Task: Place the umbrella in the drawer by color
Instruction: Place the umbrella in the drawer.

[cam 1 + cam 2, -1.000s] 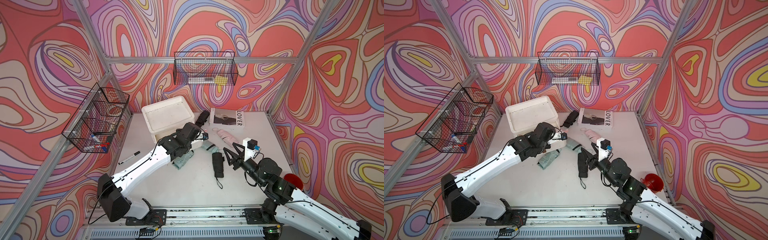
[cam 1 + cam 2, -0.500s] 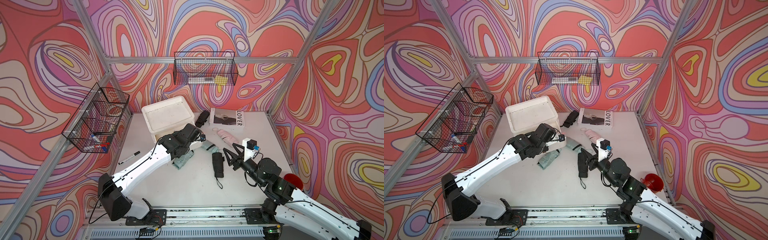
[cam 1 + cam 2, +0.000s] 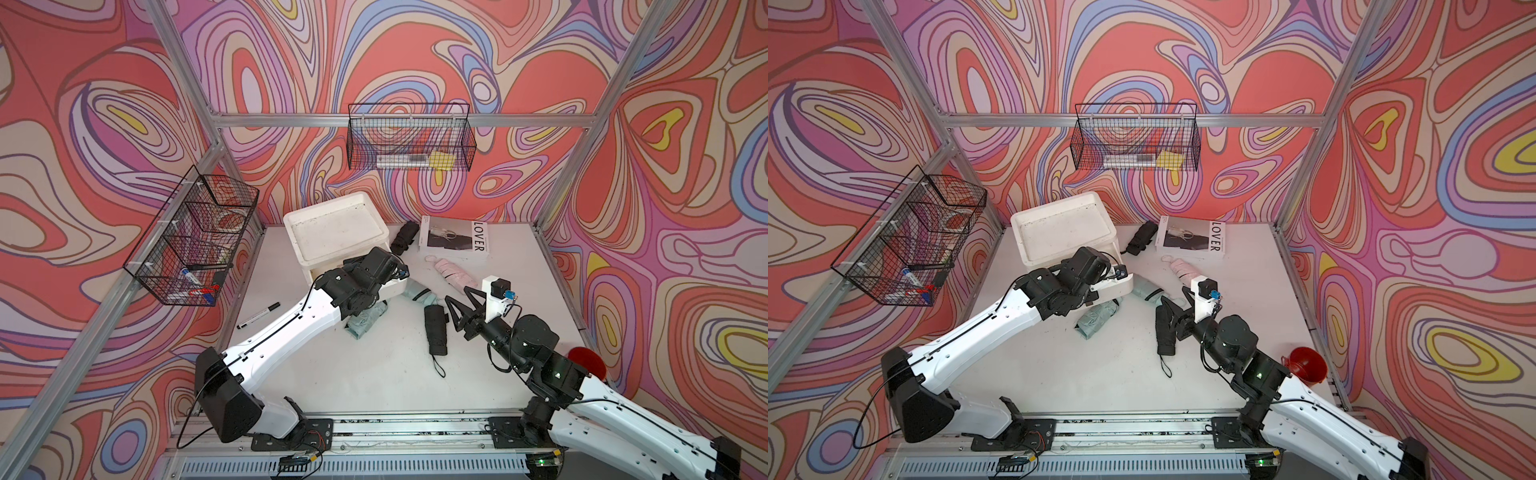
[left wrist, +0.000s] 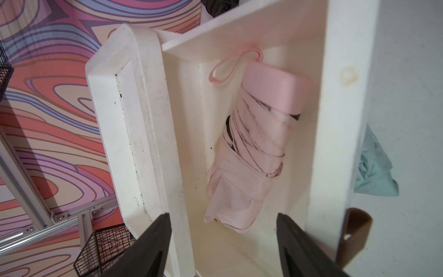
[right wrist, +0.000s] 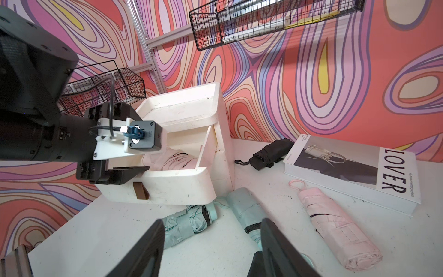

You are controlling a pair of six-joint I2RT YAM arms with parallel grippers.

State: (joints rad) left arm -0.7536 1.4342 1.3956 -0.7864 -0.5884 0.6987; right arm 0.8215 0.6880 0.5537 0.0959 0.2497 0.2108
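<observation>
Over the worktop (image 3: pixel 374 382), the open left end effector (image 4: pixel 222 217) may clip the drawer (image 4: pixel 335 120) wall when it withdraws, though clearance is hard to judge.

Robot lab test cell: alu frame (image 3: pixel 291 120), swirl-print walls (image 3: pixel 415 62), 2 robot arms (image 3: pixel 291 328) on base rail (image 3: pixel 415 420)

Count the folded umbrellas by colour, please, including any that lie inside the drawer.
Pink umbrellas: 2 (one in the open drawer, one on the table)
Mint umbrellas: 2
Black umbrellas: 2
Total: 6
</observation>
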